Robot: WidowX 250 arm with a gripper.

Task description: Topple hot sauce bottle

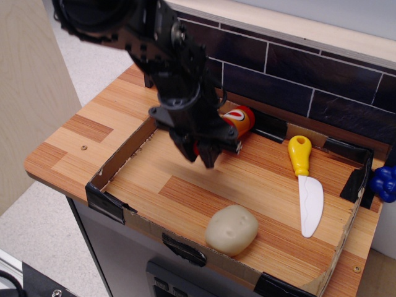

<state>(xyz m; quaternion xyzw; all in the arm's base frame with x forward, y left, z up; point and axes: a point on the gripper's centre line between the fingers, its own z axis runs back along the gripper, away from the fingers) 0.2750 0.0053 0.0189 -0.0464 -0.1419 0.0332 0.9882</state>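
Bottle handling is judged easy: the hot sauce bottle (237, 122) (light, stiff, slick plastic) lies toppled at the tray's (117, 162) twelve o'clock wall. The gripper (207, 154) covers its neck; jaw state cannot be told.

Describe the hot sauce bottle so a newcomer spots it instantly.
Look in the cardboard-walled tray, at its back edge under the dark tile wall. The bottle lies on its side behind the end effector: red, with an orange label, unlike the yellow-handled knife.
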